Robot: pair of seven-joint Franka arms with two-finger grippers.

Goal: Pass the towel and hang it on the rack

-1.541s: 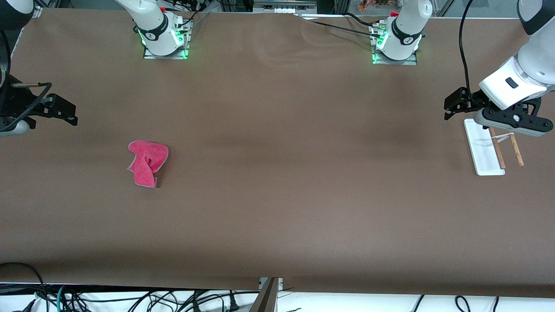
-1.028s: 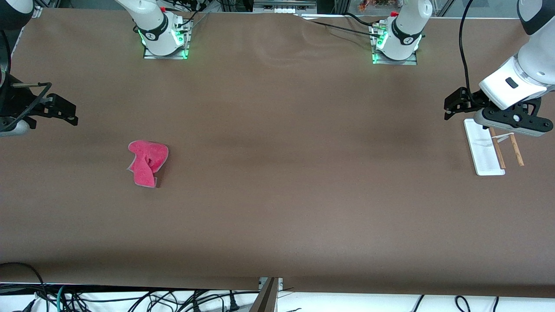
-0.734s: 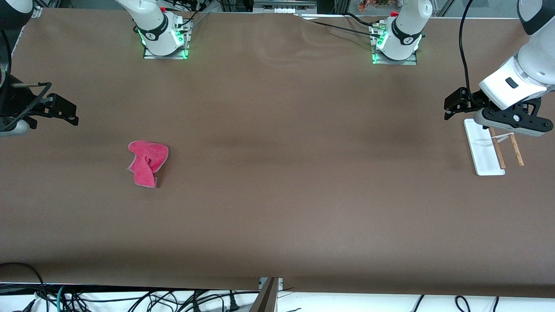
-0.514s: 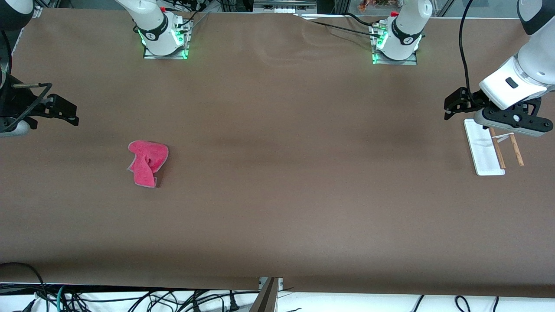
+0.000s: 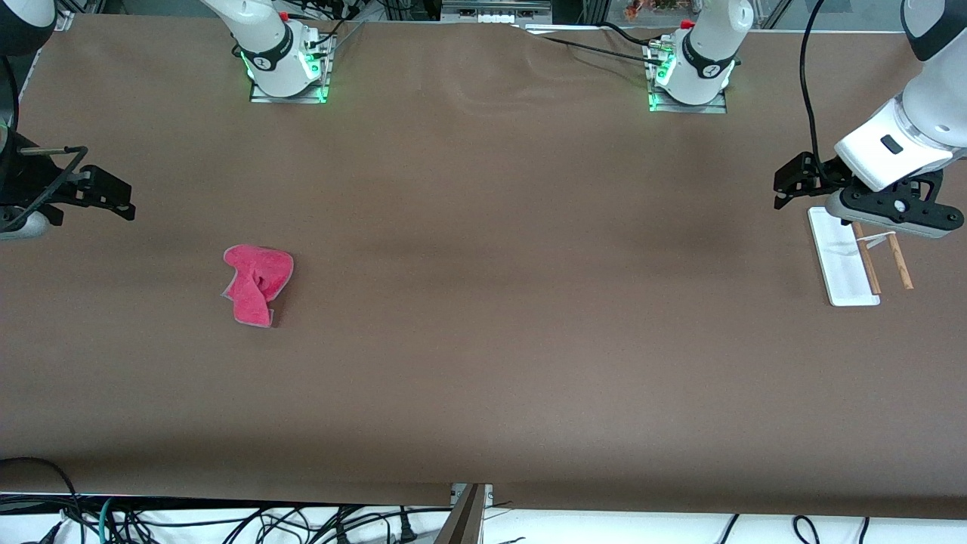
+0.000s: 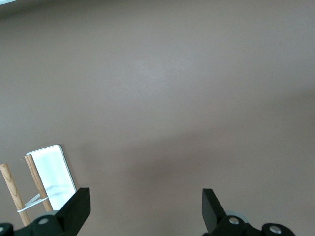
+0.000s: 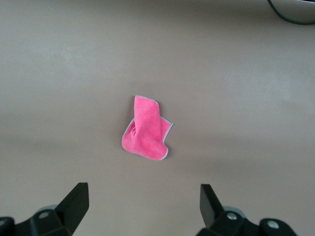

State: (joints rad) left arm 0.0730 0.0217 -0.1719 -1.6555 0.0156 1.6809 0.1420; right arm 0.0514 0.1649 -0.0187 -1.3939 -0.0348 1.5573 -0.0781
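- The small bright pink-red soft cloth towel with a pale edge lies crumpled and partly folded over itself on the brown bench, toward the right arm's end.
- The right end effector hangs in the air over the bench at the right arm's end, its two black fingers spread wide with nothing between them; the towel is well apart from it, resting on the bench.
- The small rack with a flat white rectangular base and two thin brown wooden rods sits at the left arm's end of the bench, the rods beside one long edge of the base.
- The left end effector hovers high above the bench, its fingers spread apart and holding nothing.
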